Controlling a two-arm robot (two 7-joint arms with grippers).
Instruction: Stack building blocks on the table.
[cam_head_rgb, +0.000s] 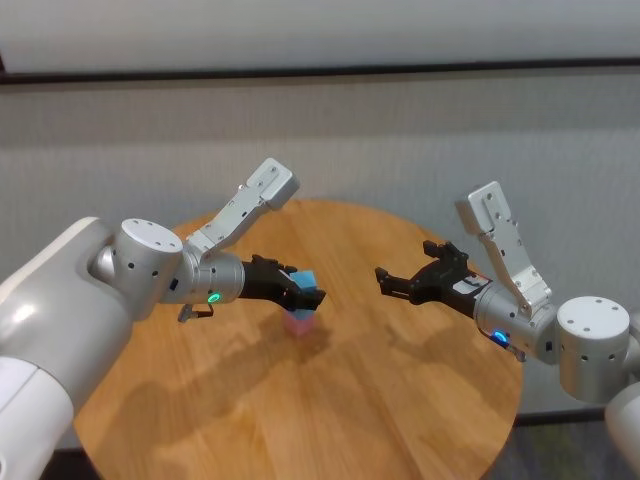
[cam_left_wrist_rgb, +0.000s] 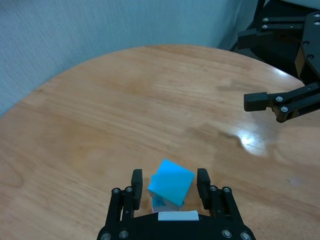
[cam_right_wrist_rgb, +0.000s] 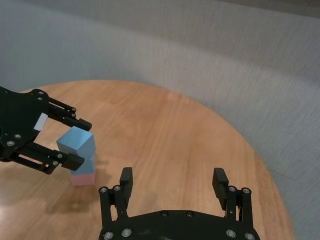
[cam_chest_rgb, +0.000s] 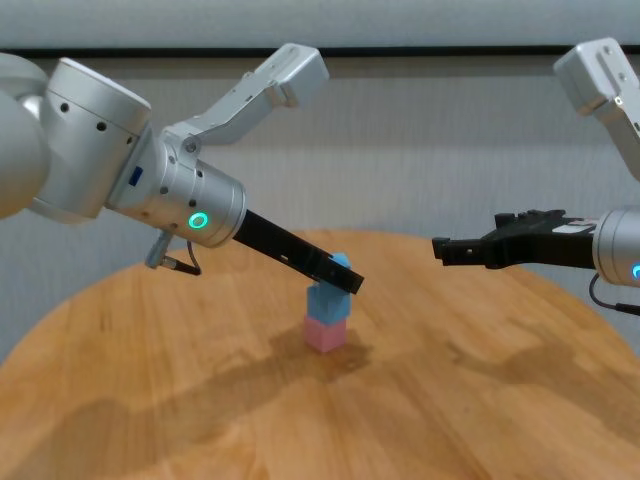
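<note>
On the round wooden table (cam_head_rgb: 400, 400) stands a stack of building blocks: a pink cube (cam_chest_rgb: 326, 334) at the bottom, a light blue cube (cam_chest_rgb: 323, 300) on it, and a second blue cube (cam_left_wrist_rgb: 171, 182) on top, turned askew. My left gripper (cam_left_wrist_rgb: 169, 175) straddles the top blue cube (cam_right_wrist_rgb: 75, 142) with its fingers (cam_left_wrist_rgb: 136, 181) open, and a narrow gap shows on each side. My right gripper (cam_head_rgb: 385, 280) hovers open and empty to the right of the stack, above the table.
The table's far edge (cam_left_wrist_rgb: 150, 47) curves in front of a grey wall. Bare wood (cam_chest_rgb: 200, 400) lies in front of the stack and on both sides of it. Both forearms reach in over the tabletop.
</note>
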